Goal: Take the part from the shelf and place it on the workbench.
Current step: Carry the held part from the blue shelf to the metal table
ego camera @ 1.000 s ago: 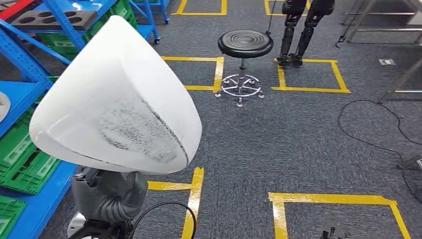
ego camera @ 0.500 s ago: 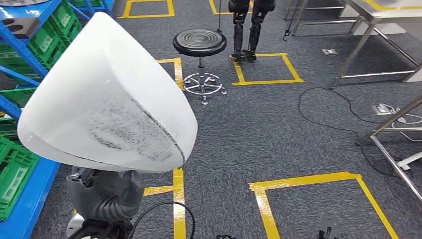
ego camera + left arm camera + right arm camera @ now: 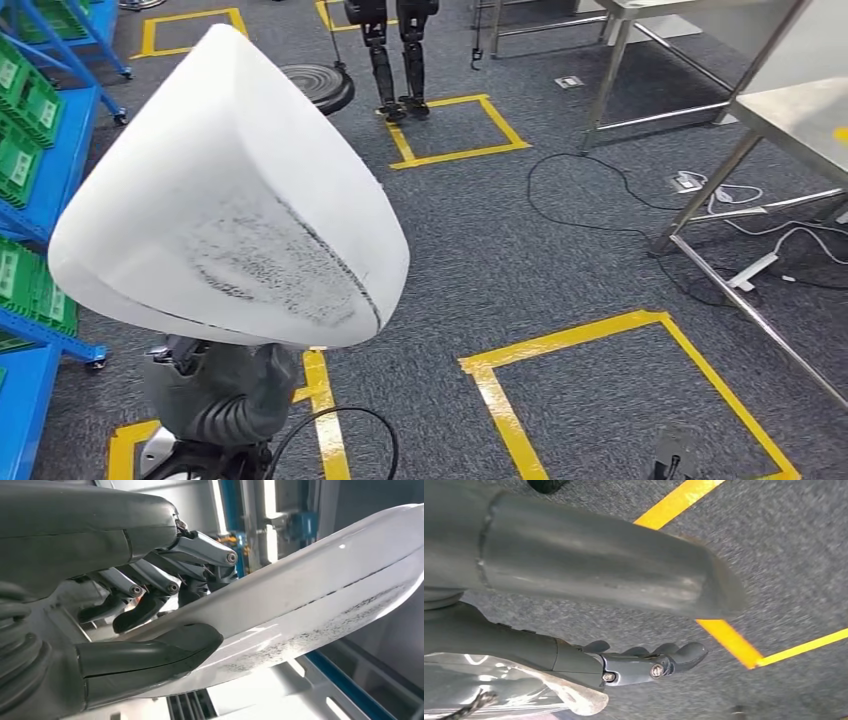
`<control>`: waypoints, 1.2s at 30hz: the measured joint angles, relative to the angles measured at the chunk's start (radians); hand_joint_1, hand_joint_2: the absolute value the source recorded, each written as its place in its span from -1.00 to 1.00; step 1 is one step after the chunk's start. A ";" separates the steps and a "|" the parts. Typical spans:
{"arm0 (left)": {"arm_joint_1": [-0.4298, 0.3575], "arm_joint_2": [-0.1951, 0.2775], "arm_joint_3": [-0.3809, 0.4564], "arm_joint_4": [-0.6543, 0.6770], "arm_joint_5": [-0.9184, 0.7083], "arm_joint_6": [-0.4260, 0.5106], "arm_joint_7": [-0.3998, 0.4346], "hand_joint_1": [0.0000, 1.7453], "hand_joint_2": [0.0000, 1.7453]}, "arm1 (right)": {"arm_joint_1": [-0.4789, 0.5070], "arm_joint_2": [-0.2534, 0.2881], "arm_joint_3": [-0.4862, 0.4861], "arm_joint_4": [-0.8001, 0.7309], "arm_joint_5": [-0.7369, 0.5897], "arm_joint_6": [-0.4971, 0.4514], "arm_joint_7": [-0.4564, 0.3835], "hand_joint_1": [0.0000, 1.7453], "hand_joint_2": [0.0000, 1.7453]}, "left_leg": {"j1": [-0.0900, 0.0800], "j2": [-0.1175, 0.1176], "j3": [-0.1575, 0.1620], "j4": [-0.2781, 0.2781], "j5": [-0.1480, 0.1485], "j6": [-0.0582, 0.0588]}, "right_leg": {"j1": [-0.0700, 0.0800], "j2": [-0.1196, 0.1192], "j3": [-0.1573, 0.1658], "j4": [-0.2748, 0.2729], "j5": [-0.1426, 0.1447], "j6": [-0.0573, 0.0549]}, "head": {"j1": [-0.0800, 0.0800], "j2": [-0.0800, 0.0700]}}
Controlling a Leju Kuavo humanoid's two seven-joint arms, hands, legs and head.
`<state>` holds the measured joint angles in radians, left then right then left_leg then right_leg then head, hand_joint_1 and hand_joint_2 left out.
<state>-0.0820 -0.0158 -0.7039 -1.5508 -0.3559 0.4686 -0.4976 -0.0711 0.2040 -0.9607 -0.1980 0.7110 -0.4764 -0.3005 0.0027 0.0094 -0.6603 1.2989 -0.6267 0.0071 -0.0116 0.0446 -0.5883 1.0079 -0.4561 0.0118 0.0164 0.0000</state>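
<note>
A large white curved shell part point(image 3: 230, 190) with a dark speckled patch is held up in front of me, hiding much of the floor on the left. My left hand point(image 3: 215, 390) grips it from underneath. In the left wrist view the thumb point(image 3: 150, 655) presses one face of the part point(image 3: 310, 600) and the fingers point(image 3: 165, 585) curl over the other. My right hand point(image 3: 574, 580) hangs over the carpet with its fingers point(image 3: 649, 667) stretched out and nothing in it. The steel workbench point(image 3: 800, 110) stands at the far right.
A blue shelf with green crates point(image 3: 30, 110) lines the left edge. Behind the part are a black stool point(image 3: 315, 85) and another robot's legs point(image 3: 395, 50). Cables point(image 3: 600, 200) and a floor socket lie near the workbench legs. Yellow tape squares point(image 3: 600, 340) mark the grey carpet.
The whole view has swung to the right: shelf and stool slid left, and the steel workbench has come in on the right. The part stays held the same way in my left hand.
</note>
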 joint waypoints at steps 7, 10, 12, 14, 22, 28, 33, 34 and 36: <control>-0.006 -0.004 -0.002 0.004 0.000 0.004 -0.006 1.00 1.00 | 0.003 0.002 -0.012 0.000 -0.004 -0.016 0.024 -1.00 -1.00 | -0.003 -0.103 0.104 -0.275 0.141 0.023 | -0.009 0.093 -0.021 0.006 0.012 0.023 | -0.002 0.000; -0.011 -0.012 -0.003 0.005 -0.001 0.007 -0.008 1.00 1.00 | 0.005 0.001 -0.016 0.000 -0.005 -0.026 0.037 -1.00 -1.00 | 0.001 -0.060 0.114 -0.301 0.153 0.030 | -0.008 0.060 -0.049 0.035 -0.007 0.037 | 0.000 0.000; -0.012 -0.015 -0.004 0.006 0.000 0.008 -0.008 1.00 1.00 | 0.001 0.001 -0.017 0.000 -0.008 -0.030 0.042 -1.00 -1.00 | 0.000 -0.025 0.118 -0.310 0.158 0.034 | -0.003 -0.006 -0.102 0.140 -0.063 0.041 | 0.004 0.000; -0.012 -0.015 -0.005 0.007 0.000 0.008 -0.008 1.00 1.00 | -0.001 0.001 -0.018 0.000 -0.011 -0.030 0.043 -1.00 -1.00 | -0.002 0.008 0.118 -0.310 0.157 0.035 | -0.005 -0.033 -0.155 0.254 -0.104 0.048 | 0.005 0.000; -0.016 -0.018 -0.006 0.010 0.001 0.008 -0.009 1.00 1.00 | -0.003 0.001 -0.029 -0.002 -0.020 -0.029 0.046 -1.00 -1.00 | -0.012 0.093 0.126 -0.299 0.141 0.007 | -0.002 -0.107 -0.001 -0.003 0.003 0.030 | 0.012 0.000; -0.019 -0.017 -0.006 0.012 0.000 0.009 -0.008 1.00 1.00 | -0.004 0.001 -0.033 -0.004 -0.019 -0.046 0.042 -1.00 -1.00 | 0.002 0.011 0.046 -0.093 0.019 -0.014 | -0.003 -0.040 -0.003 -0.008 0.013 -0.003 | 0.005 0.000; -0.019 -0.016 -0.007 0.012 0.000 0.009 -0.008 1.00 1.00 | 0.000 0.001 -0.034 -0.004 -0.019 -0.047 0.041 -1.00 -1.00 | 0.001 -0.027 0.055 -0.129 0.089 0.004 | 0.002 0.032 -0.005 -0.003 0.016 -0.003 | 0.004 0.000; -0.019 -0.016 -0.007 0.012 0.000 0.010 -0.008 1.00 1.00 | -0.001 0.001 -0.035 -0.004 -0.019 -0.047 0.041 -1.00 -1.00 | 0.002 -0.056 0.084 -0.197 0.118 0.010 | 0.002 0.046 -0.007 -0.001 0.017 -0.001 | 0.005 0.000; -0.020 -0.016 -0.007 0.012 0.001 0.012 -0.008 1.00 1.00 | -0.001 0.002 -0.035 -0.004 -0.019 -0.049 0.042 -1.00 -1.00 | 0.002 -0.098 0.116 -0.275 0.141 0.015 | -0.002 0.069 -0.016 0.002 0.021 0.009 | 0.005 0.000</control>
<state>-0.1022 -0.0322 -0.7108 -1.5393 -0.3552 0.4804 -0.5058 -0.0720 0.2055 -0.9961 -0.2022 0.6920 -0.5250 -0.2588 0.0042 -0.0888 -0.5445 1.0240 -0.4860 0.0219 -0.0132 0.1132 -0.6043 1.0100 -0.4351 0.0205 0.0214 0.0000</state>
